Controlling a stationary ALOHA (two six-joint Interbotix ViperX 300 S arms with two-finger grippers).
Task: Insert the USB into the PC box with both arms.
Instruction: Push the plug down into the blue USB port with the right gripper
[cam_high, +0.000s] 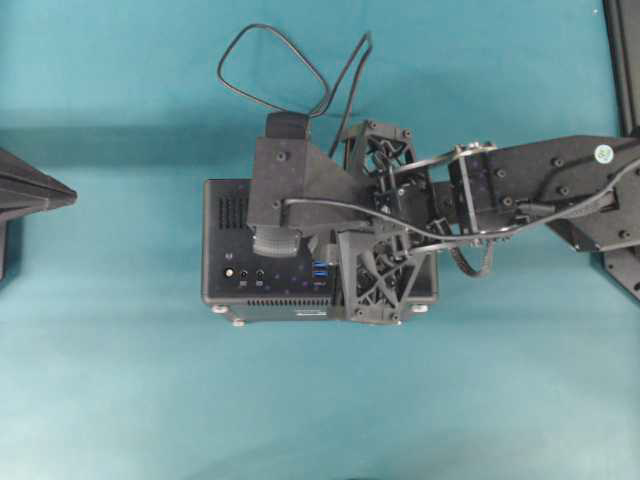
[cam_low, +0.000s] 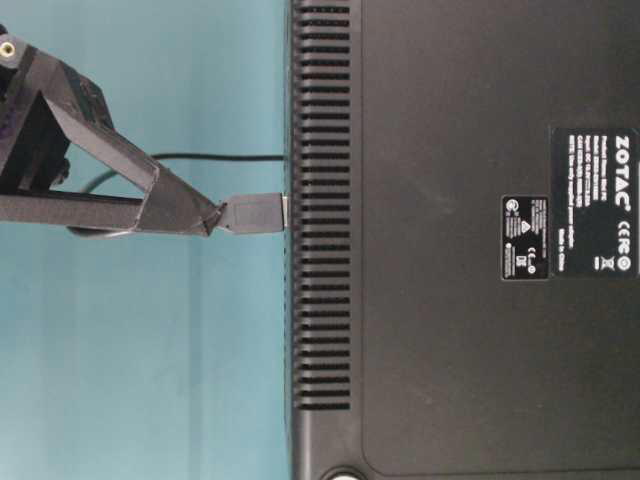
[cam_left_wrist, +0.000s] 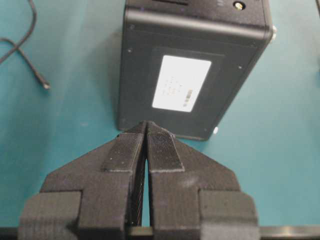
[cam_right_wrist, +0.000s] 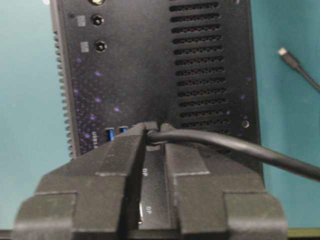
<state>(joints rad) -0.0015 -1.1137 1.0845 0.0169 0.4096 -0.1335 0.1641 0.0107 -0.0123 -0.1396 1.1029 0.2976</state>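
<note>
A: We start with the teal tabletop (cam_high: 120, 400), and on it the PC box (cam_high: 225, 285), port face turned up, with our right arm (cam_high: 560, 180) reaching in from three o'clock over its upper half.

B: Agreed. In the table-level view the PC box fills the three o'clock side, its row of vent slots (cam_low: 320, 210) facing nine o'clock. Our right gripper (cam_low: 208, 216) comes in from nine o'clock with its jaws drawn nearly together on the USB (cam_low: 255, 213), whose metal tip sits right at the slotted edge of the case.

A: We can't tell from there whether the tip is in a port or only touching the case. The right wrist view shows the black cable (cam_right_wrist: 235, 147) running out from between the fingers (cam_right_wrist: 117, 160) toward four o'clock, and the blue ports (cam_right_wrist: 116, 133) peeking out just at nine o'clock of the fingertips. The plug itself is hidden there.

B: Our left gripper (cam_left_wrist: 146, 128) is closed, pads together, holding nothing. It hangs just at six o'clock of the box's labelled side and we see no contact.

A: The cable's slim tip (cam_left_wrist: 45, 85) lies loose on the tabletop at nine o'clock in that view.

B: So we judge: USB picked up and brought to the port face, done. Left to do: align with a blue port, push home, and probably brace the box with the left gripper.
</note>
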